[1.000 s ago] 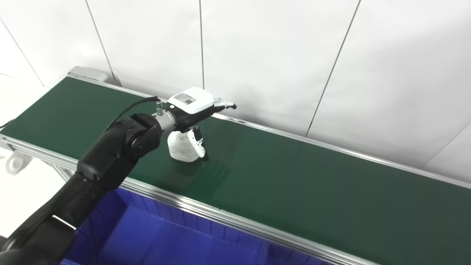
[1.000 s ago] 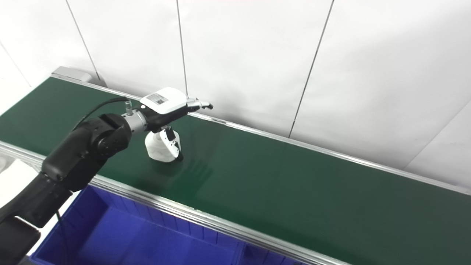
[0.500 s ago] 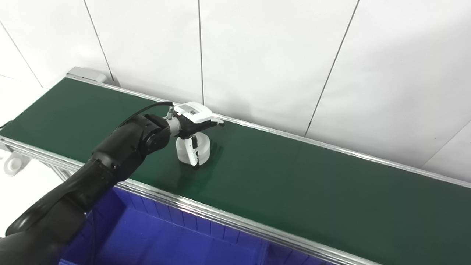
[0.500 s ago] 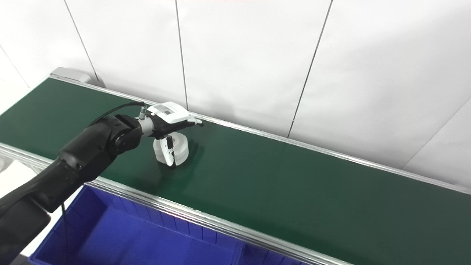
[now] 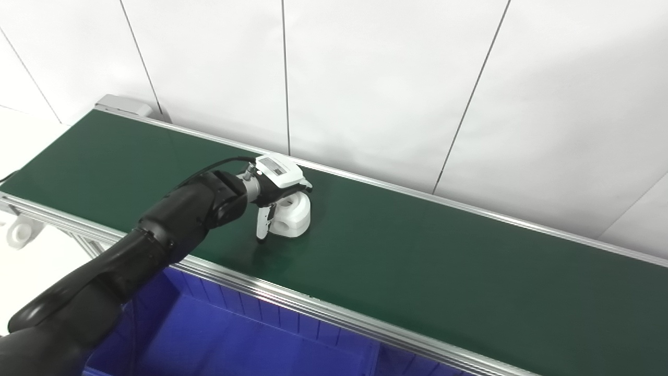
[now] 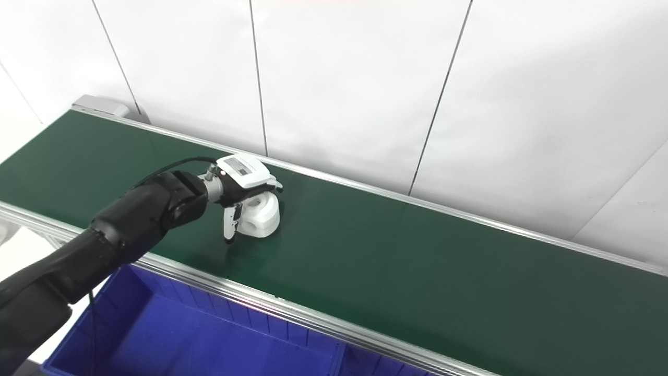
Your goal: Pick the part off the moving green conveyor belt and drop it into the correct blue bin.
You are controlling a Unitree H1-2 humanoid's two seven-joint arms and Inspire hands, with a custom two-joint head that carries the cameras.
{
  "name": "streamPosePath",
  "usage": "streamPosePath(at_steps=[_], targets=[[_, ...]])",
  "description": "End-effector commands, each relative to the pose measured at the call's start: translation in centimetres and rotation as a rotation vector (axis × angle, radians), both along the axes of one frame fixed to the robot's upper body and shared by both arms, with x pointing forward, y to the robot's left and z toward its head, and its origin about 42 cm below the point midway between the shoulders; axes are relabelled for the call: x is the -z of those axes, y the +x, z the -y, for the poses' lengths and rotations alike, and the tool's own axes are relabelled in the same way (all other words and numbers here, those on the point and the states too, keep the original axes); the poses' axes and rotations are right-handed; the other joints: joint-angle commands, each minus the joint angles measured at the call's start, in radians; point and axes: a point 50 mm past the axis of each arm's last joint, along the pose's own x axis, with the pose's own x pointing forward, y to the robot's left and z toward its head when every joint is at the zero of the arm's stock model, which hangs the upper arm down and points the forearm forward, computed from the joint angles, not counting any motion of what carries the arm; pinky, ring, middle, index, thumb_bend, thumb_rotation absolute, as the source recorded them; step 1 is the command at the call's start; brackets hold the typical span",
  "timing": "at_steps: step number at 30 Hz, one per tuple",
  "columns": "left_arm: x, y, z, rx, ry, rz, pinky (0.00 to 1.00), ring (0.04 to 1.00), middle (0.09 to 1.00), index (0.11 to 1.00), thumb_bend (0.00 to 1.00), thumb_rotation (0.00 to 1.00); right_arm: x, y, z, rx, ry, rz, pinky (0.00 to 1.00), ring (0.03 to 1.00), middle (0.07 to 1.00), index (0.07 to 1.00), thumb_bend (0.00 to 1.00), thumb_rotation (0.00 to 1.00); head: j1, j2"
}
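A white plastic part [image 5: 294, 216] with a round hole in its side rests on the green conveyor belt [image 5: 428, 250], left of the middle. My left hand [image 5: 278, 181] lies on top of it, reaching in from the lower left. The fingers curl over the part's top and far side, and the thumb [image 5: 263, 225] points down against its near left side, tip at the belt. The same grasp shows in the right eye view [image 6: 245, 178]. The right hand is out of view.
A blue bin [image 5: 235, 339] with a divider wall stands below the belt's near aluminium rail [image 5: 313, 308]. A white wall runs close behind the belt's far rail. A white object [image 5: 18, 232] sits off the belt at the far left.
The left hand has moved right and down onto the part. Its fingers, stretched out a second ago, have curled over the part; the part has shifted right along the belt.
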Motion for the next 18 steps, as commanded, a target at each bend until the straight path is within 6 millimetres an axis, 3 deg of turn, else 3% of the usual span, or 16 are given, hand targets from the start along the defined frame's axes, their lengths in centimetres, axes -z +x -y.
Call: streamPosePath(at_steps=[1,3,5,8,18], targets=[[-2.72,1.42,-0.12,0.017,-0.059,0.092,0.39,0.420,0.467,0.531,0.55,0.00,-0.70,-0.10,-0.42,-0.005,0.009,0.017,1.00,0.980,1.000,1.000,0.95,1.00,0.001,0.000],[-2.69,1.42,0.04,0.007,-0.083,0.081,0.29,0.349,0.425,0.517,0.53,0.00,-0.77,-0.07,-0.48,-0.006,0.008,0.018,1.00,0.979,1.000,1.000,0.95,1.00,0.004,0.007],[-2.69,1.40,0.20,0.009,-0.096,0.077,0.29,0.367,0.430,0.515,0.52,0.00,-0.85,-0.06,-0.56,-0.008,0.006,0.019,1.00,0.978,1.000,1.000,0.97,1.00,0.003,0.010],[-2.64,1.33,0.38,0.005,-0.109,0.076,0.23,0.301,0.405,0.505,0.52,0.00,-0.85,-0.07,-0.68,-0.008,0.007,0.021,1.00,0.978,1.000,1.000,0.96,1.00,-0.001,0.010],[-2.94,0.93,0.62,0.005,-0.134,0.062,0.25,0.327,0.412,0.510,0.52,0.00,-0.97,-0.05,-0.85,-0.013,0.007,0.023,1.00,0.975,1.000,1.000,0.96,1.00,-0.003,0.010]])
